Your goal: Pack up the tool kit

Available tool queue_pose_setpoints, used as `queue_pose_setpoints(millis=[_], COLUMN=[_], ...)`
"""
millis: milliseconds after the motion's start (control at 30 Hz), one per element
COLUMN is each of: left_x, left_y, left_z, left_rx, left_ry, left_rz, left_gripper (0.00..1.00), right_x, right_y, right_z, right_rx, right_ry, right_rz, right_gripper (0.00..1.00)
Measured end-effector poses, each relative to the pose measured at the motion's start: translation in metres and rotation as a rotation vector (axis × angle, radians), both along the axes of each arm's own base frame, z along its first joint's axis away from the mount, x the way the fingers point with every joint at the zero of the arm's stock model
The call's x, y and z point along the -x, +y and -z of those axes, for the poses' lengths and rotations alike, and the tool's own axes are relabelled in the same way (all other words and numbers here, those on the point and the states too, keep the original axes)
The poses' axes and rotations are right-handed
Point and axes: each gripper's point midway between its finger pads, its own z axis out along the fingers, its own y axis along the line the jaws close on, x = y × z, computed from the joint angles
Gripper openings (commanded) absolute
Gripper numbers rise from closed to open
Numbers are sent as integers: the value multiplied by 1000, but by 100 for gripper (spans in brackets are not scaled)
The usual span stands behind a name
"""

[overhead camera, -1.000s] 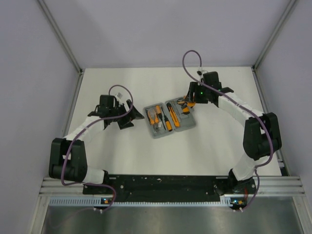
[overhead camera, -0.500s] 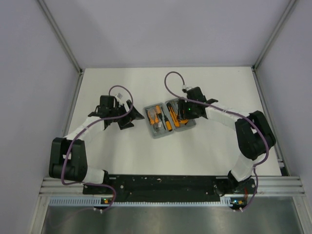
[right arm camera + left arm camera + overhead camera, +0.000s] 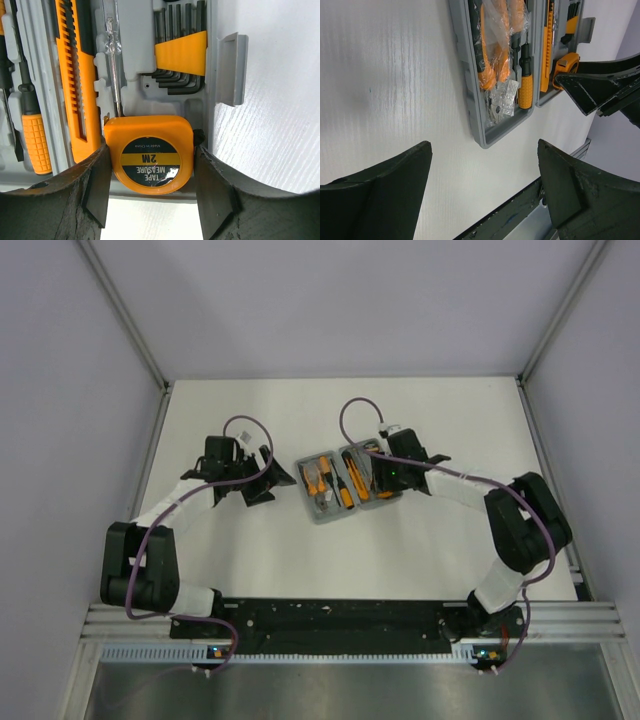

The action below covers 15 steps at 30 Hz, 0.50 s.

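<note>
Case [image 3: 340,483] lies open and flat near the middle of the counter [image 3: 250,570], both halves facing up. The right tool [image 3: 151,155] stands over the half that carries the latch [image 3: 230,67], at that half's end corner. Its two fingers [image 3: 95,190] press on opposite sides of the tape measure [image 3: 152,162], so the tool is clamped on it. The tape measure sits face up just inside the case wall. Whether it is fully seated in its slot cannot be told.

In the same half lie the knife [image 3: 75,80], along the hinge side, and the hex keys [image 3: 175,60], in an orange holder toward the latch. A clear-handled tester [image 3: 112,47] lies between them, its tip reaching the tape measure. A screwdriver [image 3: 35,142] with an orange grip lies in the other half, just across the hinge. That half also holds the pliers [image 3: 492,50], in clear wrap.

The left tool [image 3: 268,480] hangs to the left of the case, apart from it. Its fingers are spread wide and hold nothing.
</note>
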Motion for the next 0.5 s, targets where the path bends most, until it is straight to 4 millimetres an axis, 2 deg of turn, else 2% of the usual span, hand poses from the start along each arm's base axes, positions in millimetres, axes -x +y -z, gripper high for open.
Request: queue_pose_setpoints(millis=[300, 500], left_x=[0, 2], left_y=[0, 0], left_z=[1, 7], left_rx=[0, -2], left_ry=[4, 22], left_rz=[1, 0], left_gripper=[89, 89], right_x=[1, 2], right_y=[-7, -9], right_z=[1, -3], right_rx=[38, 52], right_ry=[-22, -29], right_rz=[13, 19], right_gripper=[47, 71])
